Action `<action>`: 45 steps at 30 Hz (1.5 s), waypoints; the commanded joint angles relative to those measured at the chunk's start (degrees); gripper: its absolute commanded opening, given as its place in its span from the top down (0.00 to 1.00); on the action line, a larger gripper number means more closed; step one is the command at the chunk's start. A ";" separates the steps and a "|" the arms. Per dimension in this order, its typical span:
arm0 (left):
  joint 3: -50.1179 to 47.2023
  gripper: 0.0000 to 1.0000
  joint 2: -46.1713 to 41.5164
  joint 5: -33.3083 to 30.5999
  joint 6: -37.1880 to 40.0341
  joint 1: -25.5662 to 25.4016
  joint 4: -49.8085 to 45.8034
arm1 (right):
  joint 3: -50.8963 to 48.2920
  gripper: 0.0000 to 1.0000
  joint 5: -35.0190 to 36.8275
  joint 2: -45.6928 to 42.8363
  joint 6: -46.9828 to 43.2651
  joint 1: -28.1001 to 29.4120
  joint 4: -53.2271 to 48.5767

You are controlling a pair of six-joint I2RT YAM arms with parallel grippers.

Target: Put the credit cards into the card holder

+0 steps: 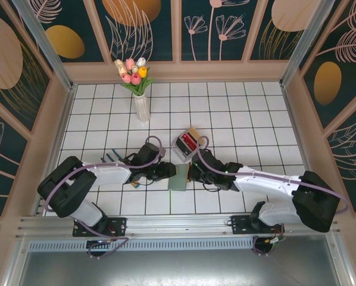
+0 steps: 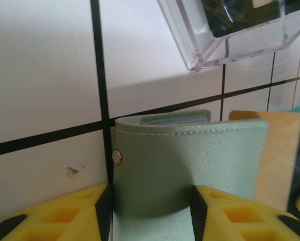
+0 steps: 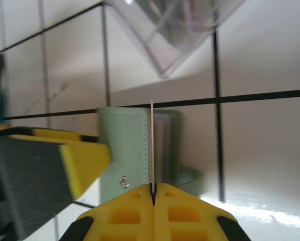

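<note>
Card holder (image 1: 179,177), top view: sage green, on the white tiled table (image 1: 255,119) near the front edge. It sits between the left gripper (image 1: 166,171) and the right gripper (image 1: 193,173), both right up against it. A clear box (image 1: 187,143) with red contents is just behind. Jaw state is not readable from up here. Left wrist view: the left gripper (image 2: 150,208) has its jaws part spread at the card holder (image 2: 190,160), not yet closed on it. A tan card (image 2: 281,155) stands against its right edge. An inner pocket shows grey-blue at the top; card or lining, cannot tell. Right wrist view: the right gripper (image 3: 152,193) has its jaws pressed together, pinching the tan card (image 3: 151,145) edge-on. The card is upright, just beside the green cover (image 3: 122,145) on the pocket side. Judgement: this card is at the mouth, not yet seated, so pushing it home is left, then the remaining cards. How many are already inside, cannot tell.
</note>
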 commanded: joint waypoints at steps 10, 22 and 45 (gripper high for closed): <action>-0.06 0.34 -6.34 0.51 -0.75 -0.34 2.35 | -2.22 1.00 -8.12 -0.94 1.67 -2.33 11.84; -0.07 0.35 -8.60 0.14 1.57 -0.31 -2.26 | -2.31 1.00 -10.74 1.29 3.46 -2.90 17.20; -2.70 1.00 -13.36 -3.00 -5.19 -0.37 2.81 | -2.21 1.00 0.22 -2.87 3.71 -3.67 -0.14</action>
